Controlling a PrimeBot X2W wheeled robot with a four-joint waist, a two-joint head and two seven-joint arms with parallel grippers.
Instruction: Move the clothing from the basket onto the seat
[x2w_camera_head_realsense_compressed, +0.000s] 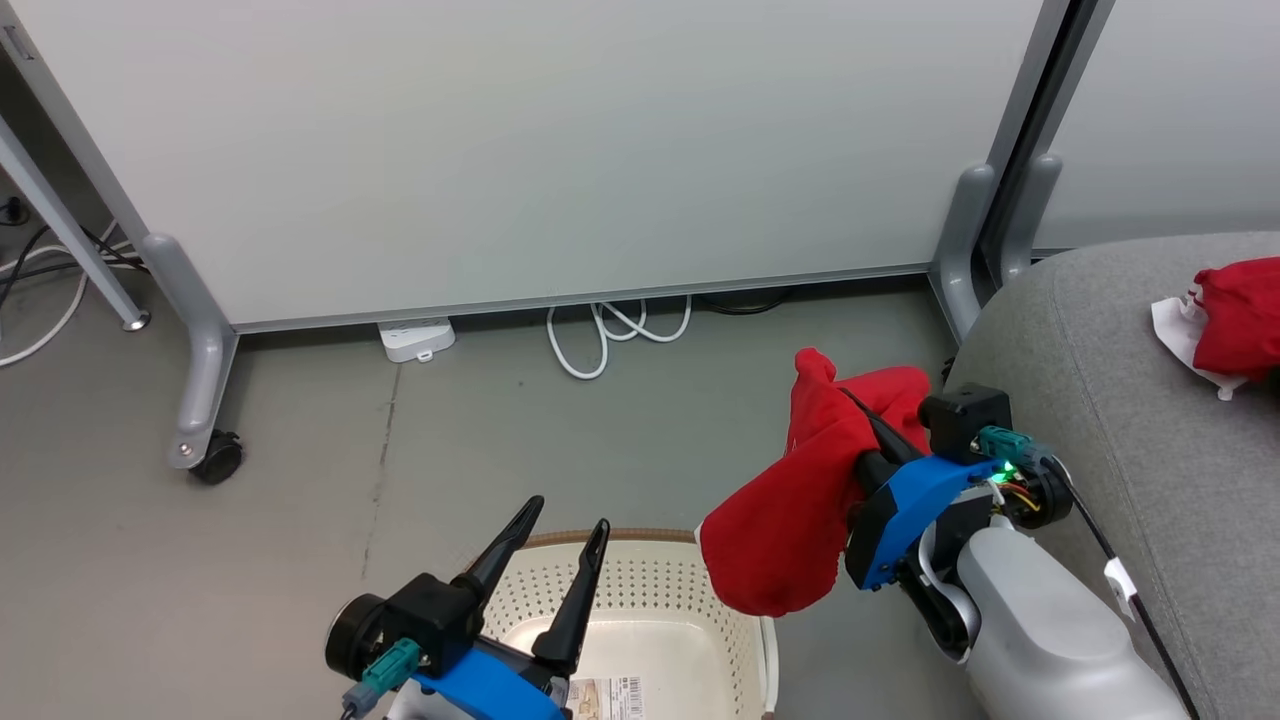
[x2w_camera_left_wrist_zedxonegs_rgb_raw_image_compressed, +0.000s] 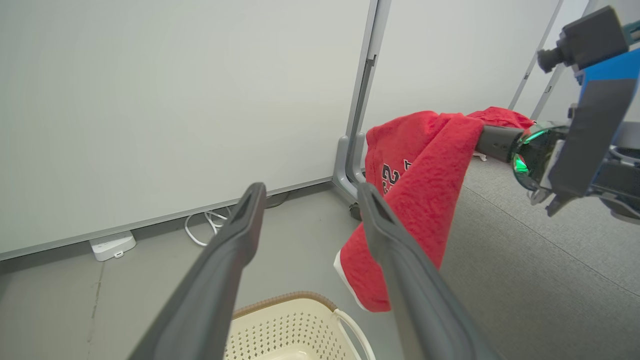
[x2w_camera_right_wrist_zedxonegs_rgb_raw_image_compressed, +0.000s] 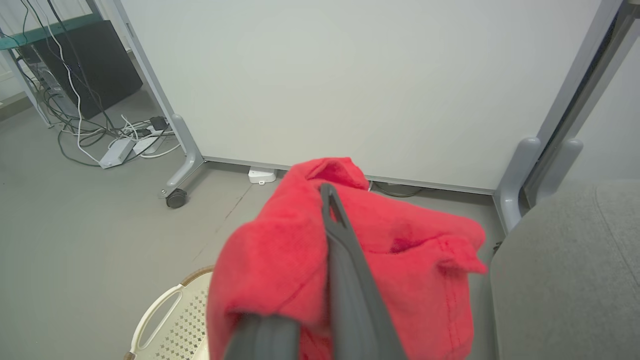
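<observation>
Garment (x2w_camera_head_realsense_compressed: 790, 510) hangs pinched in the right gripper (x2w_camera_head_realsense_compressed: 855, 405) beside the seat (x2w_camera_head_realsense_compressed: 1100, 400); left gripper (x2w_camera_head_realsense_compressed: 568, 512) stands spread above the basket (x2w_camera_head_realsense_compressed: 650, 590).

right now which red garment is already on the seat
The red garment with white edging, lying on the grey seat; the other garment hangs clamped in the right gripper, off the seat.

Head view looks down; wrist views face the partition (x2w_camera_left_wrist_zedxonegs_rgb_raw_image_compressed: 150, 125), all sharing the basket (x2w_camera_head_realsense_compressed: 650, 585), seemingly near.
</observation>
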